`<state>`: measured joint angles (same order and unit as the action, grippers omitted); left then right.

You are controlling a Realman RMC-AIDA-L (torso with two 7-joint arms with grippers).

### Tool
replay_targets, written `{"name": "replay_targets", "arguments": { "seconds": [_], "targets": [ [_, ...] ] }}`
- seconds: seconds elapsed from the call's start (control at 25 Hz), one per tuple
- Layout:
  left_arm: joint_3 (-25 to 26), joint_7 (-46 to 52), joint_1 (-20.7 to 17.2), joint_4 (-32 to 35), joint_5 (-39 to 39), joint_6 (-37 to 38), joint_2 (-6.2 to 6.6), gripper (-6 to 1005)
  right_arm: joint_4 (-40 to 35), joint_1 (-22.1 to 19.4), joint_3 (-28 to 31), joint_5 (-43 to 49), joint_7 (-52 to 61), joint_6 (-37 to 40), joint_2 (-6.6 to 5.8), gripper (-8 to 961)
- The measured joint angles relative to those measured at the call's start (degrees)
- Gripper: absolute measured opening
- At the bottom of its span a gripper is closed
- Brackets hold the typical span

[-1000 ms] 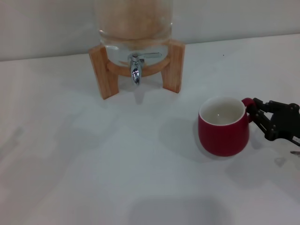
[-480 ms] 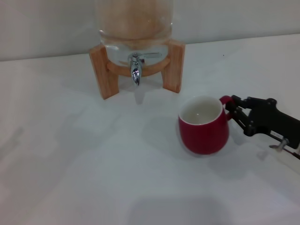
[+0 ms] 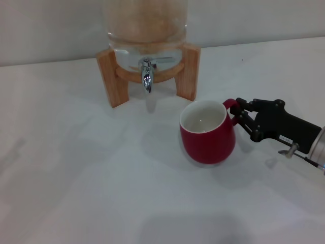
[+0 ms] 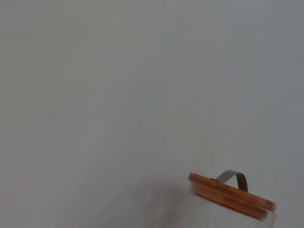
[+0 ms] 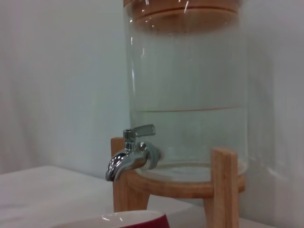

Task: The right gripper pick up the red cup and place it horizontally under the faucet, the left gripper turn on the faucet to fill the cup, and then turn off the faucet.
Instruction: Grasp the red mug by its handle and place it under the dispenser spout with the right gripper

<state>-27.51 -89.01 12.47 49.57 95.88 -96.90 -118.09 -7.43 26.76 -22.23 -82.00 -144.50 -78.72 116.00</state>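
The red cup point(image 3: 207, 133) stands upright with its white inside showing, in front of and to the right of the faucet point(image 3: 147, 76). My right gripper point(image 3: 237, 110) reaches in from the right and is shut on the cup's red loop handle. The chrome faucet points down from the glass dispenser point(image 3: 146, 30) in its wooden stand point(image 3: 110, 76), its lever lying sideways. In the right wrist view the faucet point(image 5: 129, 160) is ahead, with the cup's rim point(image 5: 118, 219) just below it. My left gripper is out of view.
The white table point(image 3: 76, 168) spreads to the left and front of the stand. The left wrist view looks at a grey wall and the dispenser's wooden lid point(image 4: 232, 194) with its metal strap handle.
My right gripper has carried the red cup leftwards and a little farther back, closer to the faucet. The faucet and dispenser have not moved.
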Motion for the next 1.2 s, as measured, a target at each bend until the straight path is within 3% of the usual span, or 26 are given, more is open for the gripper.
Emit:
{"name": "replay_targets", "arguments": {
  "seconds": [0.76, 1.2],
  "targets": [
    [-0.4, -0.1, 0.15, 0.43, -2.19, -0.81, -0.06, 888, 4.28, 5.67, -0.17, -0.38, -4.21, 5.85, 0.19, 150],
    [3.95, -4.09, -3.02, -0.87, -3.73, 3.02, -0.45, 888, 4.27, 5.59, 0.13, -0.39, -4.21, 5.63, 0.1, 149]
  ]
}}
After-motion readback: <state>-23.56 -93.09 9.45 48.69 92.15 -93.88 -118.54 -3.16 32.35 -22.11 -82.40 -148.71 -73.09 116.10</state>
